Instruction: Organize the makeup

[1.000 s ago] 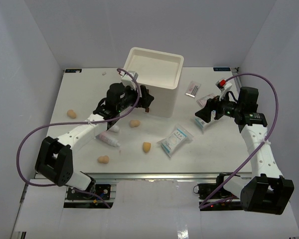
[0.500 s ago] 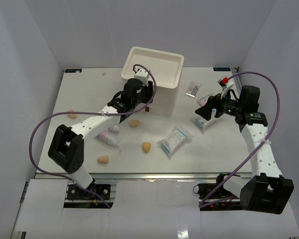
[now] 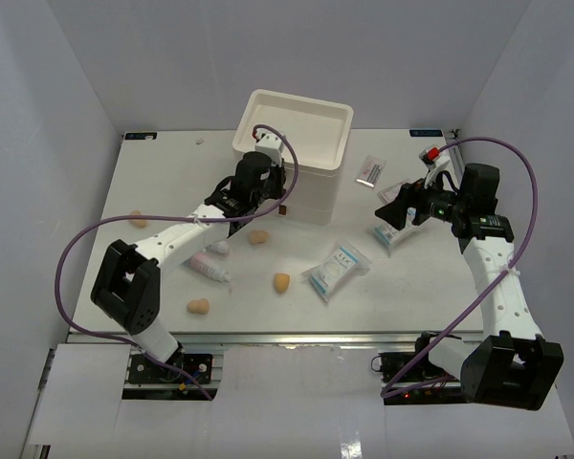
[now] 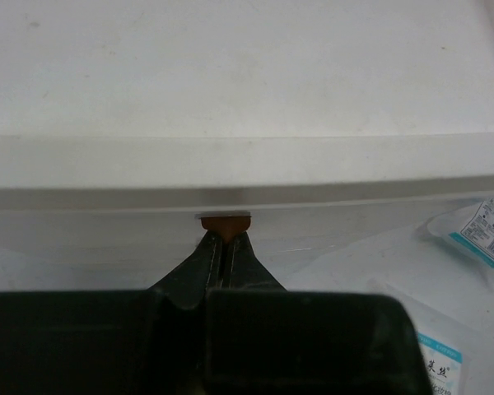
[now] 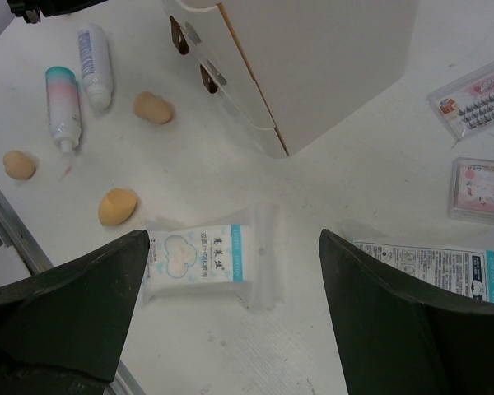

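**Left gripper (image 4: 226,237) closes on a brown pull tab (image 4: 226,222)**

Against the view a second ago, we see the left arm (image 3: 187,234) turned slightly at the front face of the cream drawer box (image 3: 311,182). Its fingers, then spread wide, now pinch the tab.

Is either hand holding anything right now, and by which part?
The left hand is shut on the small brown pull tab on the front of the cream drawer box. The right hand is open and holds nothing.
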Robot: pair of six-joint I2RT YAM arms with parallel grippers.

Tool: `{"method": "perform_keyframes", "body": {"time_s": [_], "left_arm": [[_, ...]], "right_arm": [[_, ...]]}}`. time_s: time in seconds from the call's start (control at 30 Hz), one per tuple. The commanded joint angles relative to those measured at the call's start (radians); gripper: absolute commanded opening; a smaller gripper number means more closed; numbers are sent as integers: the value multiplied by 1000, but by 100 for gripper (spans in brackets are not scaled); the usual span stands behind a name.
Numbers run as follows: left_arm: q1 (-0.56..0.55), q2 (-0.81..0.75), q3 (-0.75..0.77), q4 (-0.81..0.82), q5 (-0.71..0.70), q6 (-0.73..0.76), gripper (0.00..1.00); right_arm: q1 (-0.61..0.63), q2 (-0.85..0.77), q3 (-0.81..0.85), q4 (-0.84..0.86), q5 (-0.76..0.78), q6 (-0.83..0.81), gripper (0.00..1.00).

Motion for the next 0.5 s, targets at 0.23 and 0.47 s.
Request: {"method": "perform_keyframes", "body": {"time_s": [0.23,0.47], "left_arm": [[1,-370,-296,31,165,-89,0],[-2,-534,-447,17,215,-156,0]], "right_arm": [[-4,-18,18,-11,-118,-128,90],[-1,-9,12,-59,-198,-257,90]]}}
